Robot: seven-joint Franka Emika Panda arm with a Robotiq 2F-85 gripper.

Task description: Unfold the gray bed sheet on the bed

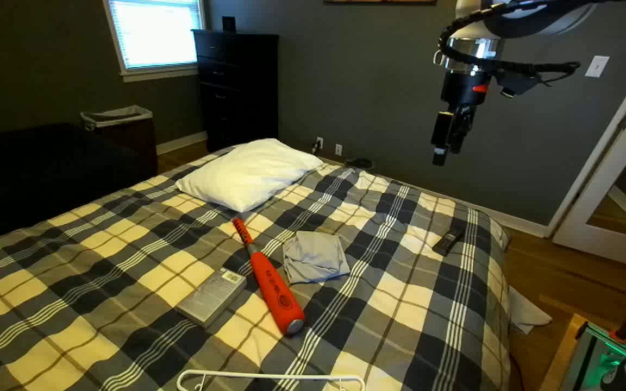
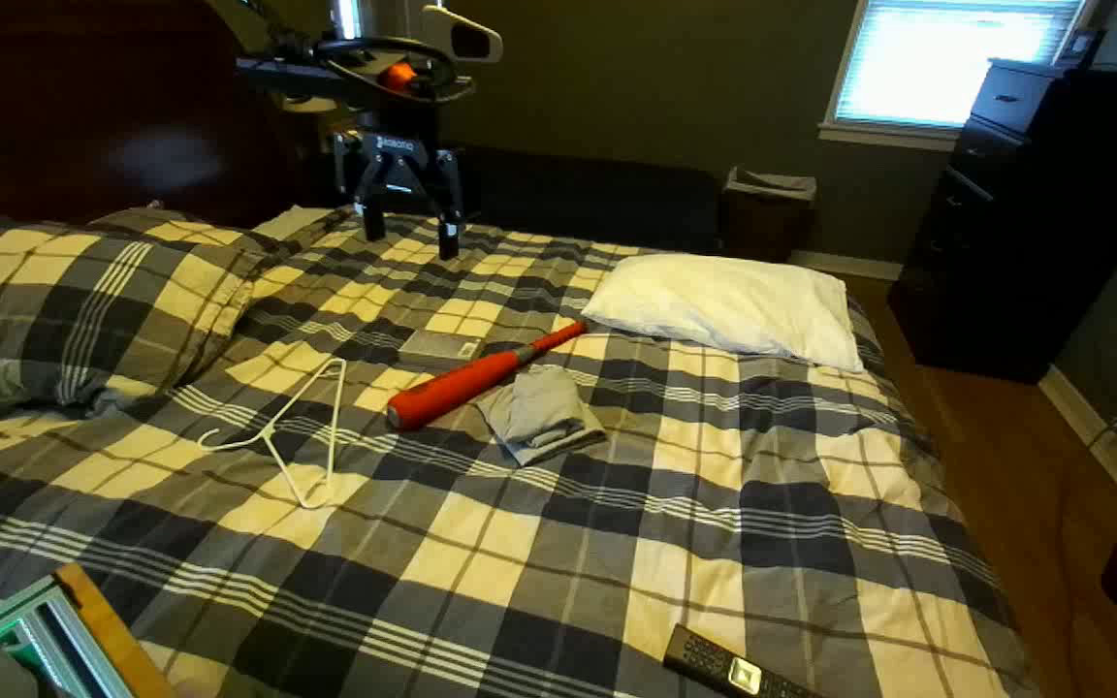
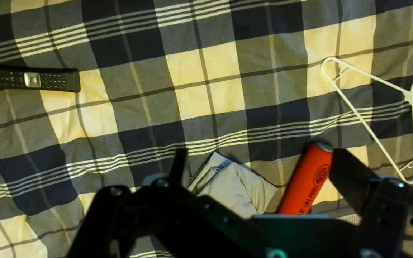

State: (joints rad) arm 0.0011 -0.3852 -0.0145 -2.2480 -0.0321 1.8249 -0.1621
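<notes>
Gray and rumpled, the bed sheet (image 2: 544, 412) lies on the bed (image 2: 481, 553) well below the gripper (image 2: 411, 240), showing between the widely parted fingers (image 3: 348, 175) in the wrist view.

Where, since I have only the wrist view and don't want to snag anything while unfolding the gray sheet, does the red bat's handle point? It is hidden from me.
Observer: In both exterior views, the red bat's handle points toward the white pillow, which your view lacks.
Operator: Good to know. Am I touching anything down there?
Observer: No. In both exterior views, the end effector hangs in the air, apart from the gray sheet.
Operator: And does the pillow lie against that sheet?
Observer: It does not; in an exterior view, a stretch of the bed shows between them.
</notes>
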